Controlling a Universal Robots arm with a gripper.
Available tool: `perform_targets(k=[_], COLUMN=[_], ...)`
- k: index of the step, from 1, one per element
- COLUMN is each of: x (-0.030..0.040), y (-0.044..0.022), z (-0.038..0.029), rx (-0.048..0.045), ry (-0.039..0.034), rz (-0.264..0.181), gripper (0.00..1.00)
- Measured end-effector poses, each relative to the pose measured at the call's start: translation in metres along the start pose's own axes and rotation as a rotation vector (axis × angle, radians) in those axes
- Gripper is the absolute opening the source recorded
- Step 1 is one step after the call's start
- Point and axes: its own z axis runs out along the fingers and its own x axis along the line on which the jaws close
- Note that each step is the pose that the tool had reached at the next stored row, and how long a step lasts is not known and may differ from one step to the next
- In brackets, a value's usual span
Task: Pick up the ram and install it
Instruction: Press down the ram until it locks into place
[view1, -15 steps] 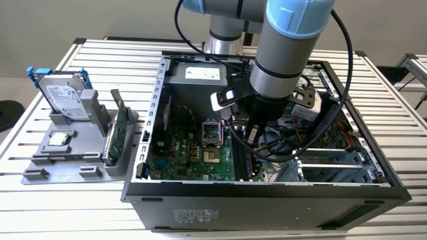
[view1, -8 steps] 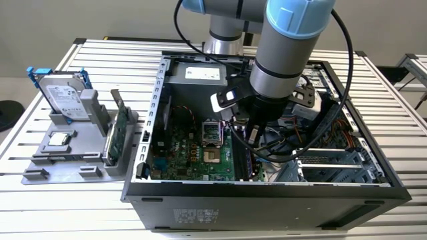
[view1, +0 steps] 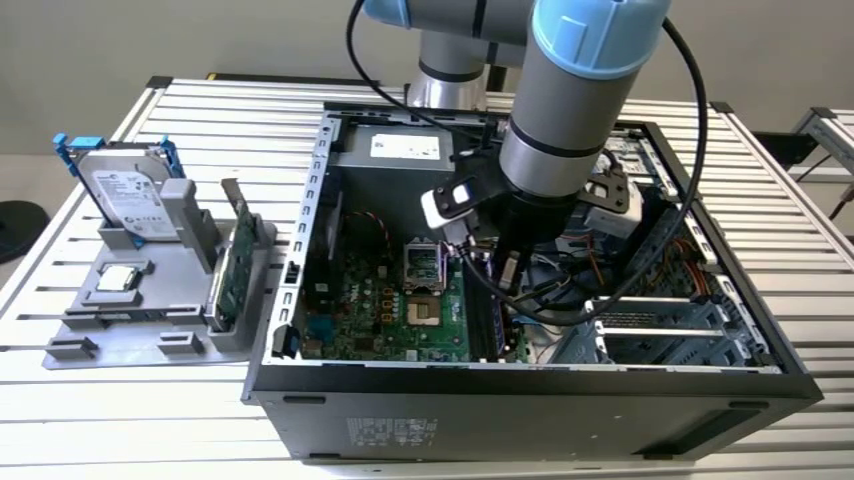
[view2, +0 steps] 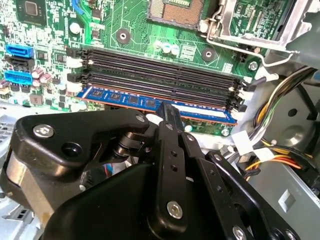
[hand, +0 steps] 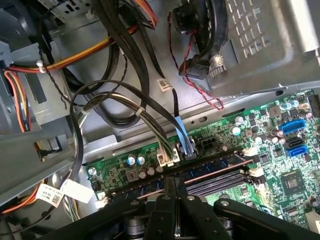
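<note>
A: Broadly, largest first: the open computer case (view1: 534, 385) sits on the slatted surface (view1: 147, 420), and the arm reaches down into it over the green motherboard (view1: 387, 300).

B: Left of the case, in the exterior view?

A: A grey tray (view1: 80, 310) holding a silver hard drive (view1: 127, 195) with blue rails, and a green card (view1: 238, 275) standing on edge. Neither is the task's piece.

B: Where's the ram, then?

A: In the second wrist view the ram (view2: 125, 98) lies in the memory slot (view2: 160, 72) row, in the slot nearest the gripper (view2: 167, 112). It is directly below the fingertips, touching or nearly so. Its long axis runs along the slots, crosswise to the gripper.

B: Seated?

A: Judging by its level against the empty black slots, it looks down in place; whether the white end latches have clicked, can't tell.

B: Gripper state?

A: The two fingers stand pressed together over the stick's top edge, closed or close to it, not clearly pinching anything. In the first wrist view the gripper (hand: 170, 187) meets the same slot row.

B: Looks of the stick?

A: Thin, narrow, blue board, small dark chips in a line, pale label strip towards one end.
</note>
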Motion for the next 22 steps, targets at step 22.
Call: perform_targets(k=[22], x=[0.0], y=[-0.0003], z=[0.0019], rx=[-0.0029], ry=[0.0], rz=[-0.289], gripper=[0.0])
